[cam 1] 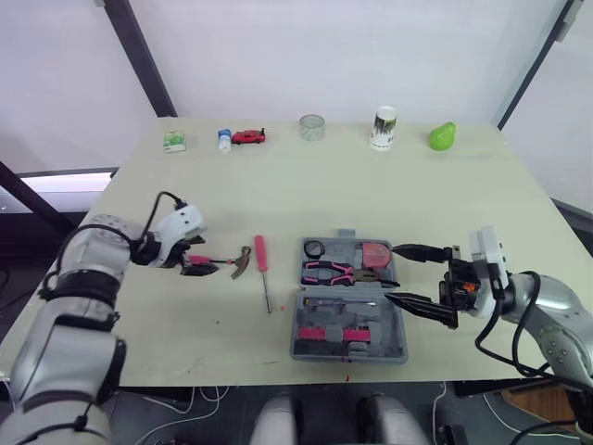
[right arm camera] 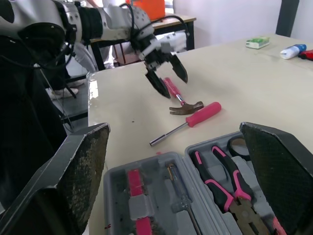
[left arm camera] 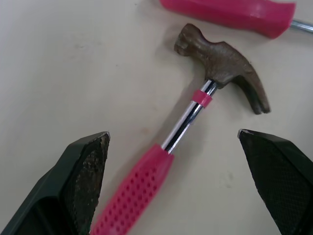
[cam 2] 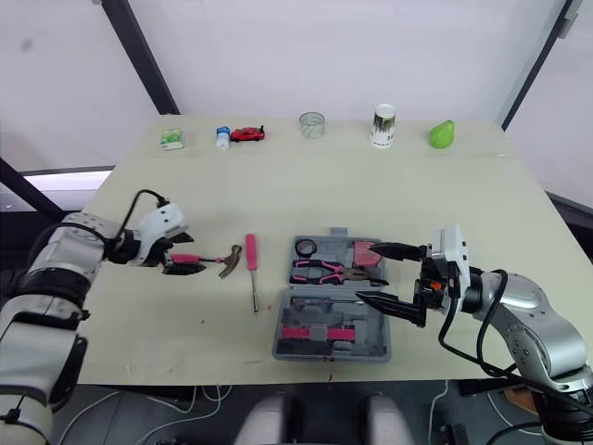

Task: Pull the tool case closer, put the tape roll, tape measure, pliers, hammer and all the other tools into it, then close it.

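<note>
Now my left pincer (cam 1: 197, 268) hangs wide open and empty, straddling the hammer (left arm camera: 188, 115) lying on the table (cam 1: 371, 204). It looks stiff and head-heavy; I'd pinch the dimpled pink handle near the shaft. Beyond lie the screwdriver (left arm camera: 230, 12), then the open case (cam 1: 394, 349).

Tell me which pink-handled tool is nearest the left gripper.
The hammer: its handle lies below the open left gripper. The screwdriver lies farther off, the pliers in the case.
</note>
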